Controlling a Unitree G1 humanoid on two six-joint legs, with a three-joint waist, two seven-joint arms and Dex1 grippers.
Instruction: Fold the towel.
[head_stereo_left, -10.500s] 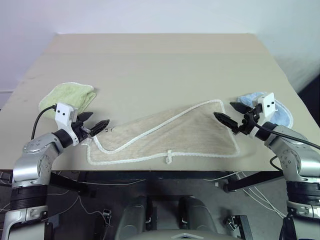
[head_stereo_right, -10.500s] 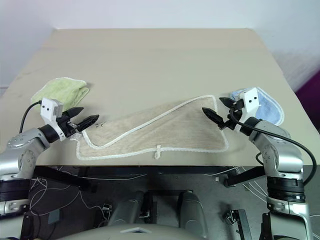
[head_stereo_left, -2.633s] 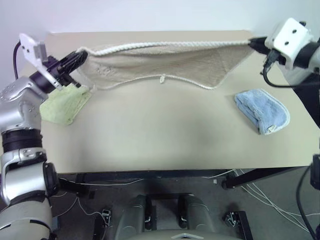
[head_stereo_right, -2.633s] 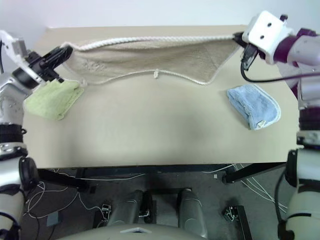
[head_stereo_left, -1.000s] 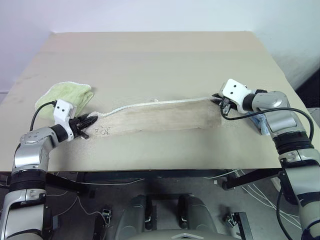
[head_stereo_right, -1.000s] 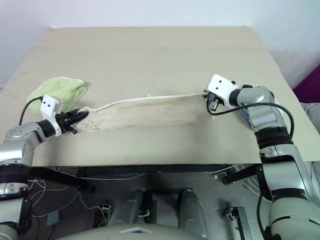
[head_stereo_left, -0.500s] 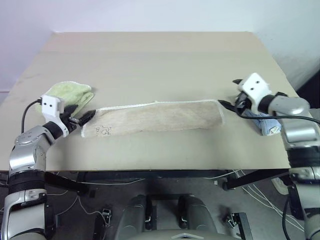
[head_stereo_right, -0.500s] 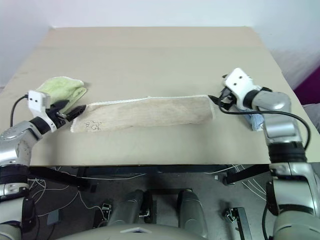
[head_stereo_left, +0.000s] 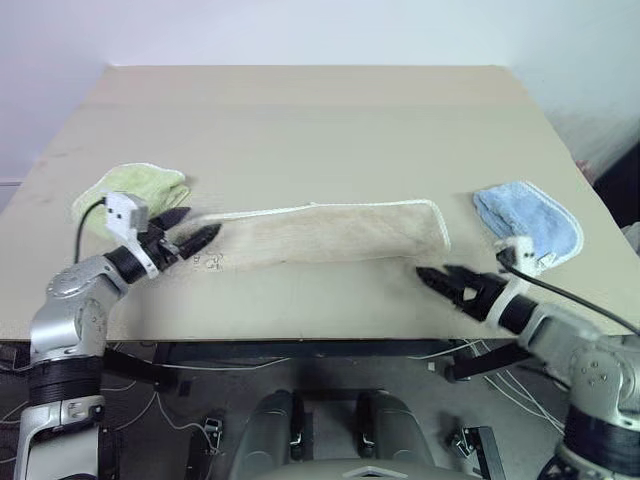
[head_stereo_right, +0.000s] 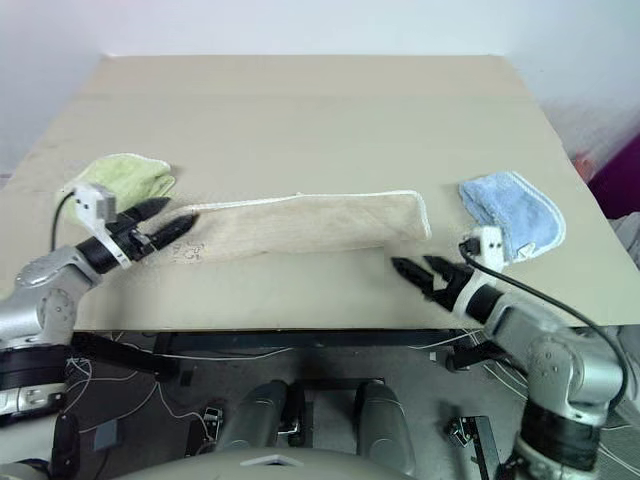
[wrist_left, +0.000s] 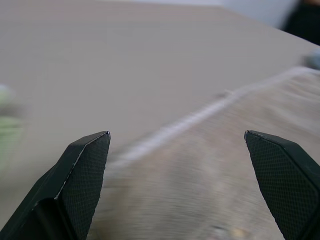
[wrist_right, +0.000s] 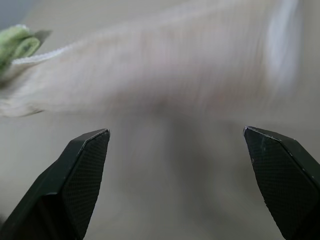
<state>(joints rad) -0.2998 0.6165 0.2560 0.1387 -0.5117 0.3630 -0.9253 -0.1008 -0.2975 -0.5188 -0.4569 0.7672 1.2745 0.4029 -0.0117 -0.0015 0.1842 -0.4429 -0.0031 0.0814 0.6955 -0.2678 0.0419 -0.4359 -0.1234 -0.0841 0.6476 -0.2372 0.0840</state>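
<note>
Three cloths on one smooth tan table (head_stereo_left: 300, 120). Beige terry towel (head_stereo_left: 320, 232) with white corded edge, folded into a long strip, lying flat between two grippers. Left gripper (head_stereo_left: 192, 238) spread wide, empty, tips at the strip's near end; small green cloth (head_stereo_left: 135, 190) bunched just behind. Right gripper (head_stereo_left: 447, 284) parted, empty, short of the far end; blue cloth (head_stereo_left: 528, 220) beyond. Pebbled black fingers (wrist_left: 82, 175) seen close from the wrists.

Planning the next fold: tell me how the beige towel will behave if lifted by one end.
The beige towel lies as a long folded strip with soft, slightly wavy edges, so it will probably sag and drape rather than stay flat. Its layers look loose, so lifting one end may let them slip apart. The terry surface suggests it drags rather than slides on the table.
</note>
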